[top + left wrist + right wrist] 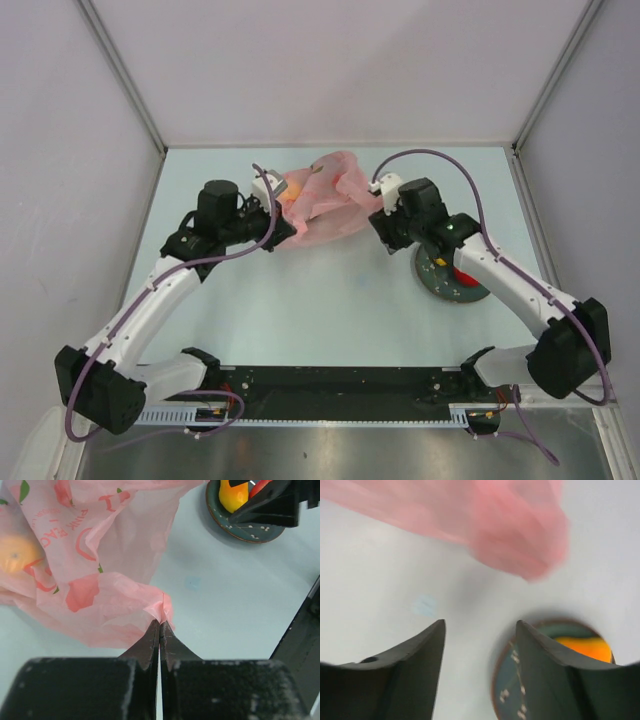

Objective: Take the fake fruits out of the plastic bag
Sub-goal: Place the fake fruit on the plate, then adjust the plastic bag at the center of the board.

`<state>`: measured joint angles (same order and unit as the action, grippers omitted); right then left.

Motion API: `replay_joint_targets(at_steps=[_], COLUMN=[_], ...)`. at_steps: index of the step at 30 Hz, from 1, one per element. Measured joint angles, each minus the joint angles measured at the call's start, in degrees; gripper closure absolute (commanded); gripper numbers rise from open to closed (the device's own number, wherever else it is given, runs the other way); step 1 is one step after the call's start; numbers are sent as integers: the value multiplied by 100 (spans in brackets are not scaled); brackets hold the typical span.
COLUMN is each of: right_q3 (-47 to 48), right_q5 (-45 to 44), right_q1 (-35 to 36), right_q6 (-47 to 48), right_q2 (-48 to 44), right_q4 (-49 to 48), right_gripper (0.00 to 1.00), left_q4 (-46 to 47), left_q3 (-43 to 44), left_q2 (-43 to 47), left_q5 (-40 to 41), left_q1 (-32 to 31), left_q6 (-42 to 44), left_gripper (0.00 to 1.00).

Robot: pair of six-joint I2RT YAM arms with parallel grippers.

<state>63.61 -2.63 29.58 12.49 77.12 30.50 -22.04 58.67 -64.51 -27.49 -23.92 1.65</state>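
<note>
The pink plastic bag (325,200) lies crumpled at the back of the table. An orange fake fruit (17,555) shows through the bag's film (100,555) and glows orange from above (293,193). My left gripper (161,622) is shut on a fold of the bag's lower edge, at the bag's left side (280,228). Beside the bag's right end, my right gripper (388,238) stands open and holds nothing (480,625), with the blurred bag (520,535) ahead of it. A yellow-orange fruit (232,495) and a red one (468,277) sit on the dark plate (440,283).
The dark round plate (245,530) lies right of the bag, on the table to the right of my right fingers, which are well above the table. Grey walls enclose the table on the left, back and right. A black rail runs along the near edge (340,385).
</note>
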Motion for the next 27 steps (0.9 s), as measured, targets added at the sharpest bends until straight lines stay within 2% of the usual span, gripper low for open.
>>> replay_joint_targets(at_steps=[2,3,7,13,18,22,27], right_q3=[190,267,634,1718,2245,2124,1167], right_q5=[201,275,498,732,769,758,721], right_q1=[459,634,992,903,946,1209,1775], right_q6=[15,11,-146,-636,-798,-848,-999], right_q2=[-142,-168,175,1980,3132,3329,2935], right_q4=[-236,-378,-848,-1342,-1497,-1615,-1808], right_gripper=[57,66,80,83,83,83,84], left_q4=[-140,-223,-643,-1115,-1318,-1322,-1349], left_q3=[4,13,210,476,470,433,433], left_q2=[153,240,428,616,793,901,1032], left_q5=[39,52,59,177,232,229,188], left_q1=[13,20,22,22,76,407,837], left_q6=[155,232,520,828,964,909,874], left_gripper=[100,100,100,100,100,100,100])
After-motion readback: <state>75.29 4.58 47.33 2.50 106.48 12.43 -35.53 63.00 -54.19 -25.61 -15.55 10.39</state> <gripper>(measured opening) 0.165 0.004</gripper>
